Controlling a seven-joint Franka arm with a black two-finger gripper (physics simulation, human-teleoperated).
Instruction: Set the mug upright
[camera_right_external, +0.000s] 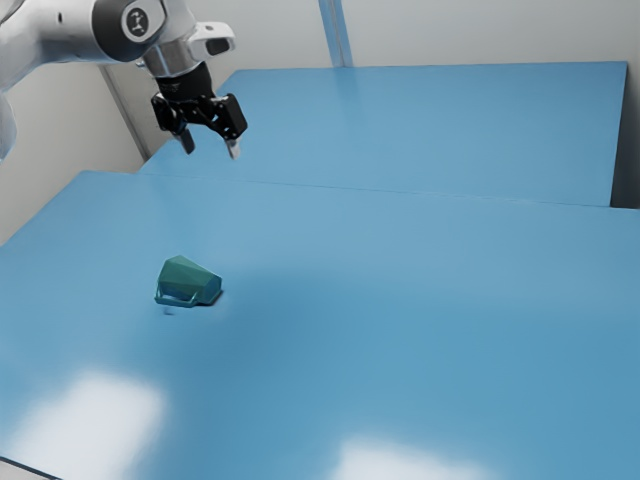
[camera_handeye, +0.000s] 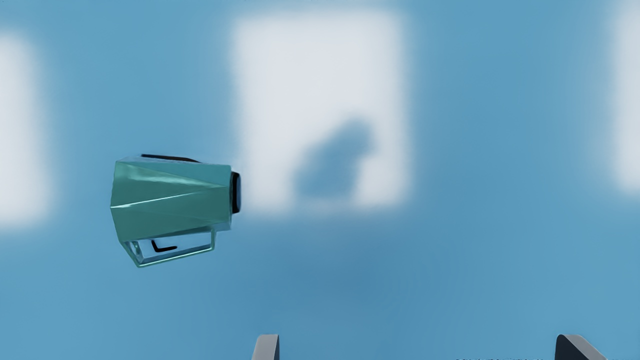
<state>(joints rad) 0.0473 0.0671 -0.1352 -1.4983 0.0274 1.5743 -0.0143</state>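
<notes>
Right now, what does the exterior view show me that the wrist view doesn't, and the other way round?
Exterior view: the white arm and the pale wall in the background. Wrist view: a shadow falling across a bright patch. Both: the green mug lying on its side, and the gripper with its fingers apart.

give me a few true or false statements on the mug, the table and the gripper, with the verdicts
1. The mug lies on its side on the table. True.
2. The gripper is shut on the mug. False: its fingers stand apart, above the table and away from the mug.
3. The mug has a handle. True.
4. The mug is red. False: it is green.
5. The table's top is blue. True.
</notes>
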